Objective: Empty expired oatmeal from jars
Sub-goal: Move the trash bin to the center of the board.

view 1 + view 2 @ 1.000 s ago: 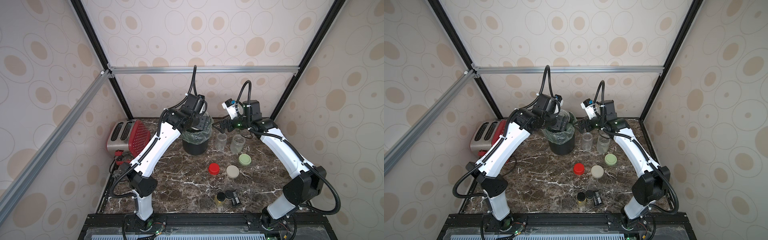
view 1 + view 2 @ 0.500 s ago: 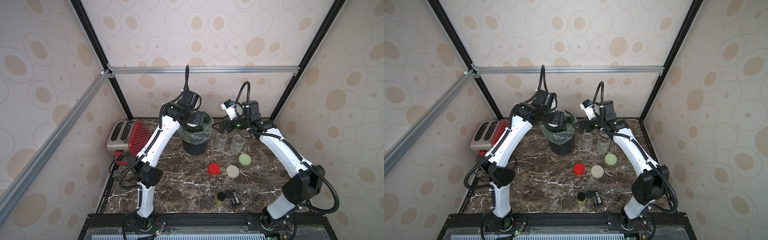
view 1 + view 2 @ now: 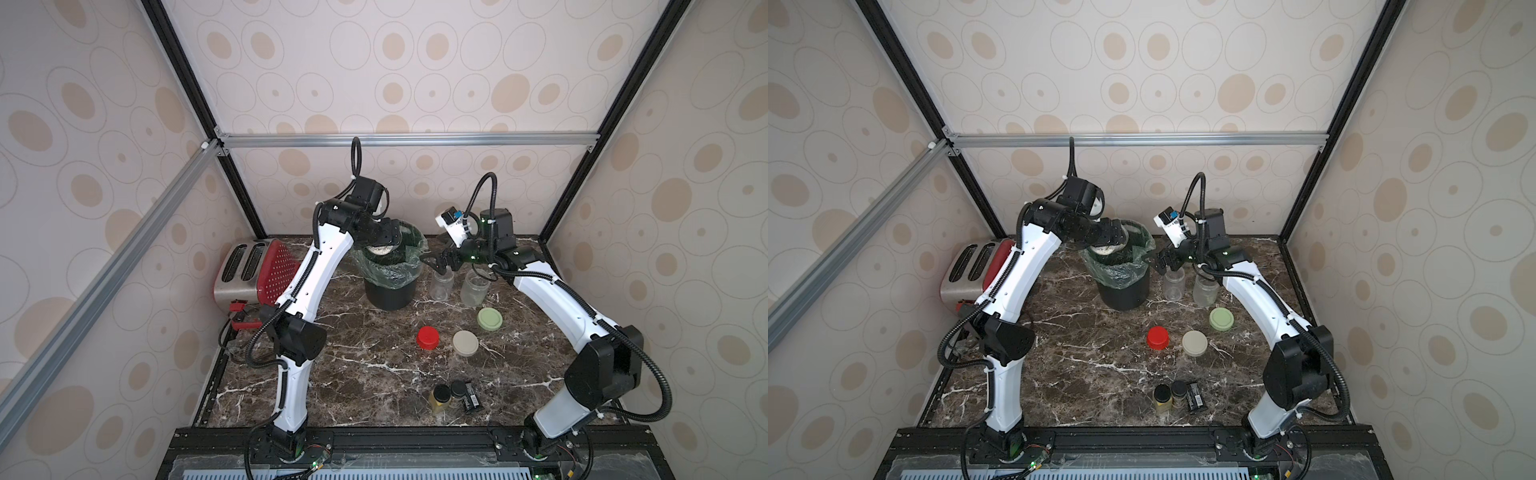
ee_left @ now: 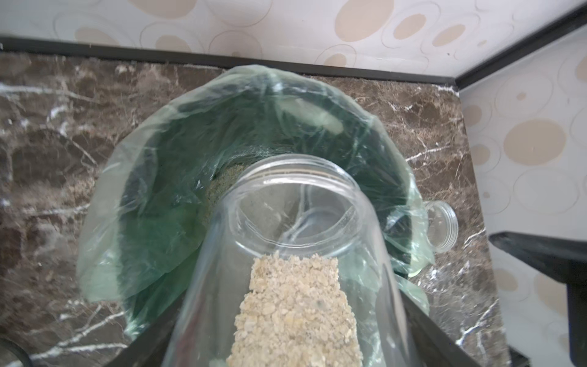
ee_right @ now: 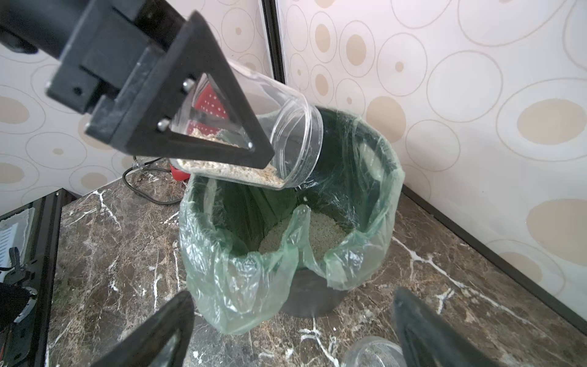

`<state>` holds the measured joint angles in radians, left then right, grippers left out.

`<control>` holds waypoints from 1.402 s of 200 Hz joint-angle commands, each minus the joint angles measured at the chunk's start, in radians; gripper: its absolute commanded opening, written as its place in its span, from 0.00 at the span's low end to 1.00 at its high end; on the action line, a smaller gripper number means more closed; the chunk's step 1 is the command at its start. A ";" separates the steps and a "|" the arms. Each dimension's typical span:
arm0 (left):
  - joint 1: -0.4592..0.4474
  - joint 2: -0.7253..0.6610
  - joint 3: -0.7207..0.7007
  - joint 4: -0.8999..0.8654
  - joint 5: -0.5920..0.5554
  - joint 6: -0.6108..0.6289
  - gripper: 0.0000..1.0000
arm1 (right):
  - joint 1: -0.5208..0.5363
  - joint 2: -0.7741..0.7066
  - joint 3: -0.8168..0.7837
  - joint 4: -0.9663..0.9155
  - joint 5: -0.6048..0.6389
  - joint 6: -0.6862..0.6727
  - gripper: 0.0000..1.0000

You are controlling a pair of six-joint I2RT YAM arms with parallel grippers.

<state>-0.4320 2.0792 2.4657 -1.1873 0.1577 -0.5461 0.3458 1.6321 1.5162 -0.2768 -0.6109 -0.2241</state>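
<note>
My left gripper (image 3: 384, 241) is shut on a clear jar (image 5: 286, 127), lidless and tipped mouth-down over the black bin (image 3: 388, 286) with its green liner. Pale oatmeal (image 4: 295, 311) lies along the jar's lower wall, close to the mouth. More oatmeal (image 5: 317, 232) sits at the bin's bottom. Two clear lidless jars (image 3: 441, 286) (image 3: 474, 287) stand upright right of the bin and look empty. My right gripper (image 5: 293, 295) hangs open just above the nearer one, beside the bin, with nothing between its fingers.
Red (image 3: 428, 337), beige (image 3: 465, 343) and pale green (image 3: 489, 319) lids lie loose on the marble table. Two small black-capped bottles (image 3: 441, 397) and a black packet (image 3: 471, 398) are near the front edge. A red toaster (image 3: 253, 266) stands at the left wall.
The left arm has raised its elbow and turned its wrist, tipping the held jar further over the bin. The right arm has barely moved.
</note>
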 commanded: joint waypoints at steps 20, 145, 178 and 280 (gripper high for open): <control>0.023 -0.010 0.065 0.030 0.070 -0.150 0.00 | 0.000 -0.015 -0.006 0.050 -0.053 -0.078 0.99; 0.079 -0.036 -0.022 0.228 0.310 -0.613 0.00 | 0.000 0.006 -0.015 0.128 -0.096 -0.074 0.99; 0.079 -0.047 -0.042 0.228 0.333 -0.544 0.00 | 0.000 0.009 -0.008 0.135 -0.108 -0.071 0.99; -0.006 0.022 0.146 -0.112 0.018 -0.067 0.00 | -0.044 0.353 0.561 -0.386 -0.222 0.391 0.80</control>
<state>-0.4156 2.1044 2.5629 -1.2129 0.2932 -0.7620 0.3264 1.9129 1.9949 -0.5037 -0.7494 -0.0025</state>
